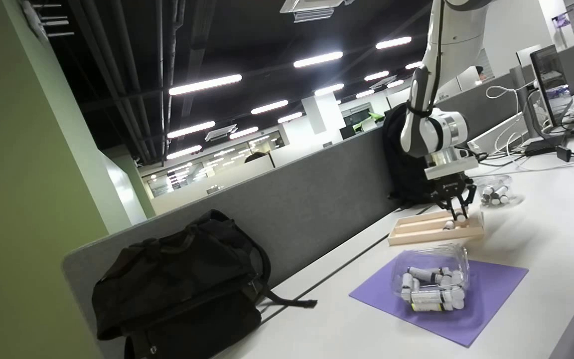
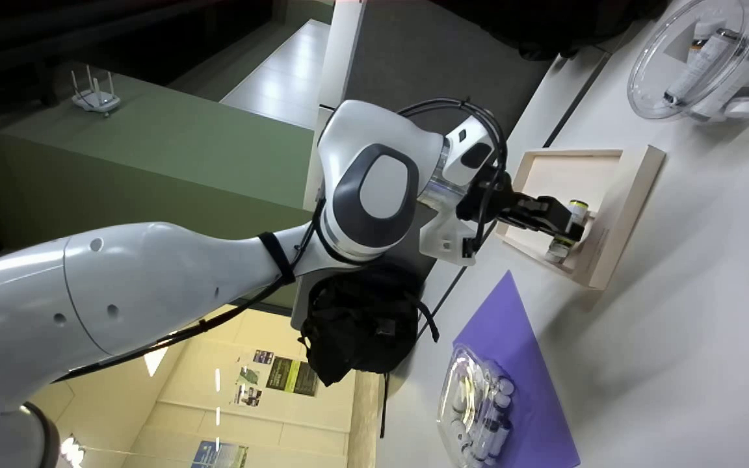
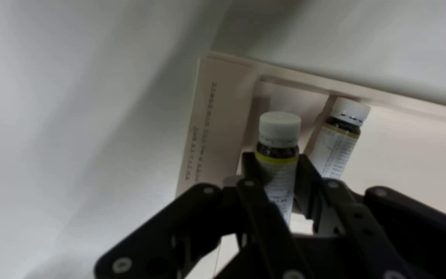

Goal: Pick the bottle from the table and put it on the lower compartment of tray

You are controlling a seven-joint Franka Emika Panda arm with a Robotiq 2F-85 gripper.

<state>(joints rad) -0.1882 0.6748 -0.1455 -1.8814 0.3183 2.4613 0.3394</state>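
My gripper (image 3: 278,162) is shut on a small white-capped bottle (image 3: 279,130) with a yellow band. In an exterior view the gripper (image 1: 459,215) points down over the light wooden tray (image 1: 431,238), with the held bottle (image 1: 461,218) between its fingertips. I cannot tell whether the held bottle touches the tray. A second bottle (image 3: 335,145) lies in the tray beside the right finger. The tray also shows in the wrist view (image 3: 221,112) and in an exterior view (image 2: 631,214), where the fingers partly cover the bottles. It stands on the white table (image 1: 317,326).
A clear container (image 1: 401,264) with several bottles stands on a purple mat (image 1: 496,279) beside the tray. Another clear container (image 1: 508,184) of bottles stands on the tray's other side. A grey divider (image 1: 317,184) runs along the desk. A black backpack (image 1: 182,284) leans there.
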